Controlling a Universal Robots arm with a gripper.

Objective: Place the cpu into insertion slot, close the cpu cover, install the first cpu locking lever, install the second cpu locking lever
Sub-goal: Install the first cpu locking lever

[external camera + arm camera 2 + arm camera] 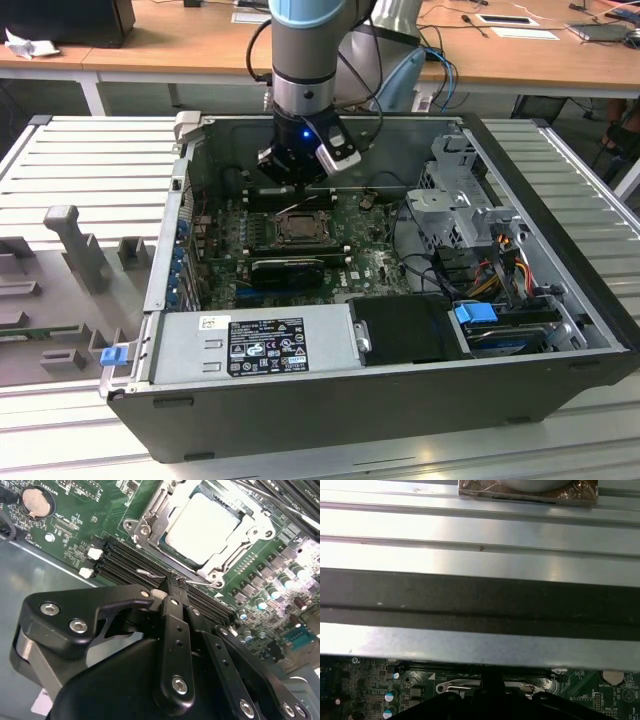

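The cpu (207, 527) lies pale and flat in the insertion slot (300, 228) on the green motherboard. The silver cpu cover (150, 517) is folded down around it, framing its face. My gripper (175, 581) hangs just beside the socket's edge, over the black RAM slots (125, 560), with its black fingers (175, 630) drawn together. The fingertips sit right at a thin wire locking lever end (147, 573); they do not pinch it. In the exterior view my gripper (300, 188) stands just behind the socket.
The open computer case has a power supply (260, 345) at the front, a drive cage (460, 190) and cables (495, 265) on the exterior view's right. A coin battery (36, 502) sits on the board. The case wall (480, 600) runs close behind the gripper.
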